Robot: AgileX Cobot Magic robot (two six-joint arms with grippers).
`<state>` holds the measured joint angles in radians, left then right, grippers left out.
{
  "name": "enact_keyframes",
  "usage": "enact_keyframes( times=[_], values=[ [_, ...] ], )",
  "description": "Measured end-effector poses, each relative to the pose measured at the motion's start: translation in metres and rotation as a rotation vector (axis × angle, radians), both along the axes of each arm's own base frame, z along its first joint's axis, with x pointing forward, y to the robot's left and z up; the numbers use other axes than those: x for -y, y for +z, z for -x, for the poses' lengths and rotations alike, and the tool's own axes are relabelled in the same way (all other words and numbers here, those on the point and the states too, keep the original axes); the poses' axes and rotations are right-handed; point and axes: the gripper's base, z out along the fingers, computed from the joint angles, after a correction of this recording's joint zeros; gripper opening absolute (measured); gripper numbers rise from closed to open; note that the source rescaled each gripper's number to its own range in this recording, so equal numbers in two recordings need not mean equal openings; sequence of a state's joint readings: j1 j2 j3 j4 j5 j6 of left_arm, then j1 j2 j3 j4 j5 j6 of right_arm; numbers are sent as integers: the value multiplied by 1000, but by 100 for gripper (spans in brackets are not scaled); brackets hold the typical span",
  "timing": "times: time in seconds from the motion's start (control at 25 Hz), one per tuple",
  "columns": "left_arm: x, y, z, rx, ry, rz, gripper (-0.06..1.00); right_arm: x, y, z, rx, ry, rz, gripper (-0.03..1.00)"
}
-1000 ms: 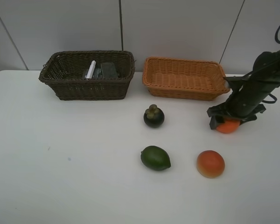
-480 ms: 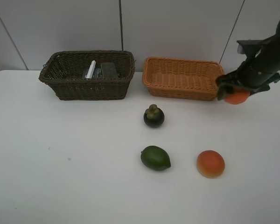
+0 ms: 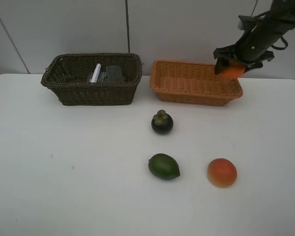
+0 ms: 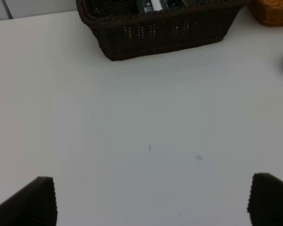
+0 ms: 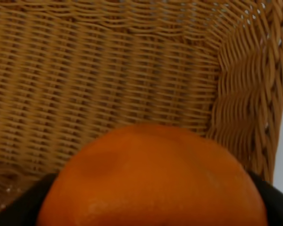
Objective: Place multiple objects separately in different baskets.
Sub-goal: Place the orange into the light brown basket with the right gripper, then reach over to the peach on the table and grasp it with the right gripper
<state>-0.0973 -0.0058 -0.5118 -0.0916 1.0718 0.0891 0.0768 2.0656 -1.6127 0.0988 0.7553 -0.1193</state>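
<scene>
Spanning the scene, white table (image 3: 64,187). Dark brown wicker basket (image 3: 91,91) at 10 o'clock; shallow orange-tan wicker basket (image 3: 187,93) at 1 o'clock. Right gripper (image 3: 231,66) clamps round orange (image 3: 232,73) above its 3 o'clock end. Left gripper (image 4: 151,200) spread wide.

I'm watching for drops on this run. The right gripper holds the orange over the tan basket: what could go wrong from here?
1. The orange hangs in the right gripper over the right end of the tan basket, near a corner; released there, it might strike the rim and roll onto the table.
2. The basket is shallow; dropped rather than lowered, the orange could bounce out.
</scene>
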Motion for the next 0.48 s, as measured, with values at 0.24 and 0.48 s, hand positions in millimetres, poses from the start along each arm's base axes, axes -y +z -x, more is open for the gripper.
enact_keyframes(
  times=[0.24,0.48],
  values=[
    [0,0,0,0,0,0,100,0,-12,-14,-6,-26,0,91],
    [0,0,0,0,0,0,100,0,-6,-5,-82,-46,-7,100]
  ],
)
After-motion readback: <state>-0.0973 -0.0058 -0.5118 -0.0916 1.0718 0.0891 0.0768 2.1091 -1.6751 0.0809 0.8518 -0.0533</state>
